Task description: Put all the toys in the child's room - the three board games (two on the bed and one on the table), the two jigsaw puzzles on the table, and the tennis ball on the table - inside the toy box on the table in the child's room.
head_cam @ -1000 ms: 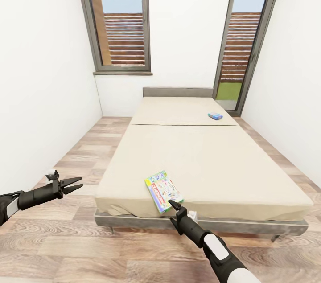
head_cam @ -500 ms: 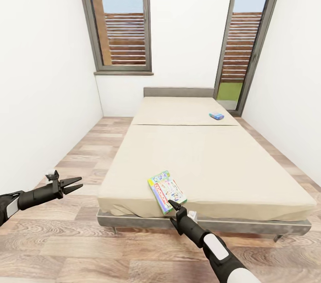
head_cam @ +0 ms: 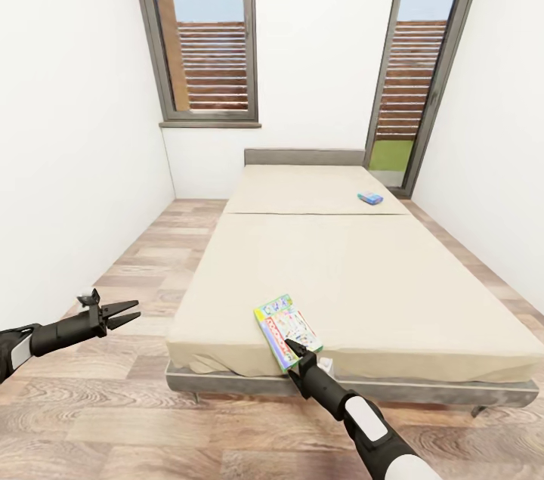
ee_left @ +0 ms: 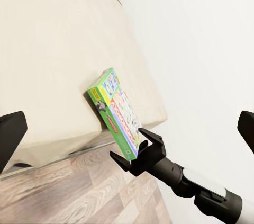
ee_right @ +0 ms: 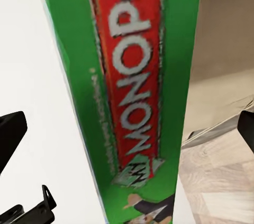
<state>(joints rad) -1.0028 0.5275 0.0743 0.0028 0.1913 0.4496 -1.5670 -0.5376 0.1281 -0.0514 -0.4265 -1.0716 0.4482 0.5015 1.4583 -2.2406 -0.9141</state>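
Head view: the whole picture has slid since a second ago, so the camera moved; the bed point(head_cam: 355, 276) sits closer to the right claw point(head_cam: 297, 354), whose spread tips now overlap the near corner of the green-edged board game point(head_cam: 288, 321). The small blue board game point(head_cam: 369, 198) lies far beyond it, by the headboard. The left claw point(head_cam: 121, 311) hangs spread, well off to the side.

Left wrist view: the right claw point(ee_left: 135, 152) straddles the box's point(ee_left: 115, 112) near end.

Right wrist view: the box point(ee_right: 132, 81) runs between the open jaws, likely ready for closing.
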